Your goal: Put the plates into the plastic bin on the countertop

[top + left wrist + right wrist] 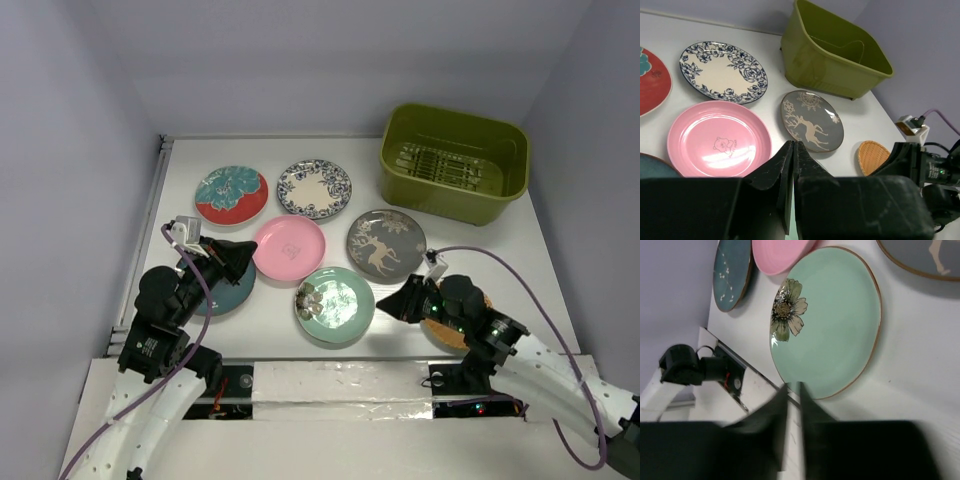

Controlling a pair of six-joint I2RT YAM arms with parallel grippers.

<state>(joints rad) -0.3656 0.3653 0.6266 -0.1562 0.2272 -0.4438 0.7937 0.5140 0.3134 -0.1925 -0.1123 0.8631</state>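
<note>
Seven plates lie on the white countertop: red-teal floral, white-blue, pink, grey deer, mint green, dark teal and orange, which is mostly hidden under my right arm. The olive-green bin stands empty at the back right. My left gripper is shut and empty over the dark teal plate's far edge, next to the pink plate. My right gripper is slightly open and empty, just right of the mint plate.
Grey walls close in the back and both sides. A taped strip runs along the near edge between the arm bases. A purple cable loops over the right arm.
</note>
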